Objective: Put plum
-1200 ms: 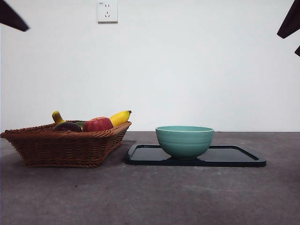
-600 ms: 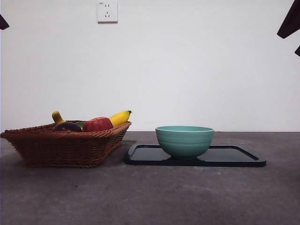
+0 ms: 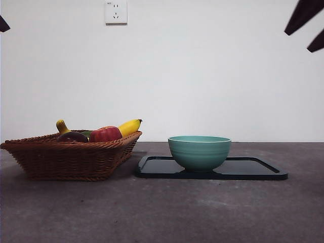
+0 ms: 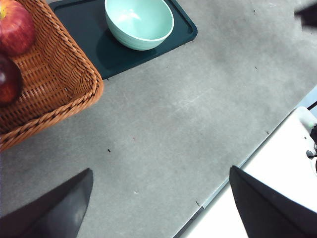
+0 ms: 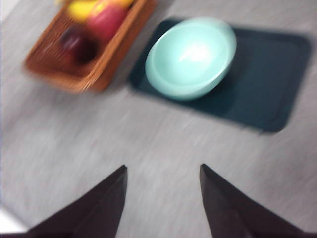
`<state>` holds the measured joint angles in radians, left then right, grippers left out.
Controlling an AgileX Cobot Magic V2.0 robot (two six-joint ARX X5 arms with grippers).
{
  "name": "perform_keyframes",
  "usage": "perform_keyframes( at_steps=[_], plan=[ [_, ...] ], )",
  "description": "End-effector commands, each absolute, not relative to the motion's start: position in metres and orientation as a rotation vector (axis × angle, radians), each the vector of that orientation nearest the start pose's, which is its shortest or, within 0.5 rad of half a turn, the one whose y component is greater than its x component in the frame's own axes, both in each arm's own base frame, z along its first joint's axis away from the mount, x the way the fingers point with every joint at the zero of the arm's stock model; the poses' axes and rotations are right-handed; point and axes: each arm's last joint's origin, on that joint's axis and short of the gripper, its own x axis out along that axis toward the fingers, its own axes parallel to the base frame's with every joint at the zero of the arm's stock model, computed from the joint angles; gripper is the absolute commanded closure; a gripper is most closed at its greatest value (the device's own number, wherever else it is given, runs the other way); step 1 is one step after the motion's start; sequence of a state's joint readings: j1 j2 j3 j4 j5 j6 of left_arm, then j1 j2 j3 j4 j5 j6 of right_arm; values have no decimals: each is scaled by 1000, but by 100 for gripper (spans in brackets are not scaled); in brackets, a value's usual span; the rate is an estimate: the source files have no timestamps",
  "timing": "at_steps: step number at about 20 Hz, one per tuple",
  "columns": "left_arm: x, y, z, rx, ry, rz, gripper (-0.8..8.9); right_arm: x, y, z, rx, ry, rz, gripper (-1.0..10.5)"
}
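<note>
The plum lies dark and glossy in the wicker basket at the left, next to a red apple. It shows at the edge of the left wrist view as the plum, and blurred in the right wrist view as the plum. My left gripper hangs open high above bare table near the basket's corner. High over the table in front of the bowl and tray, my right gripper is open too, holding nothing. In the front view both arms show only as dark tips at the top corners.
A teal bowl stands on the left part of a black tray to the right of the basket. A yellow banana lies at the back of the basket. The table's edge shows in the left wrist view.
The left arm's tip has drawn back into the top left corner. The right arm's tips have shifted at the top right, and its wrist view is blurred. The fruit, bowl and tray have not moved.
</note>
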<state>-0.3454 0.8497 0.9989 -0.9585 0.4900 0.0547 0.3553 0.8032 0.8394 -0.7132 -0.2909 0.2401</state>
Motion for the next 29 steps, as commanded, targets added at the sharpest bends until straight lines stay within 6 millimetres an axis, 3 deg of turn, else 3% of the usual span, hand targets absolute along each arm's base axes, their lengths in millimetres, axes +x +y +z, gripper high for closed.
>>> perform_keyframes(
  at_steps=[1,4,8,15,22,26,29],
  plan=[
    [131,-63,333,-1,789,-827,381,167,66,319,209,756,507,704],
    [131,-63,333,-1,789,-827,381,208,74,328,185,795,486,680],
    [131,-63,333,-1,789,-827,381,259,86,324,154,858,473,680],
    [131,-63,333,-1,789,-827,381,331,105,280,129,978,453,680],
    [131,-63,333,-1,792,-826,381,365,116,218,125,1081,436,680],
    [131,-62,333,-1,796,-826,381,372,118,199,123,1122,429,682],
    [131,-62,332,-2,800,-825,381,374,118,198,112,1105,417,867]
  ],
)
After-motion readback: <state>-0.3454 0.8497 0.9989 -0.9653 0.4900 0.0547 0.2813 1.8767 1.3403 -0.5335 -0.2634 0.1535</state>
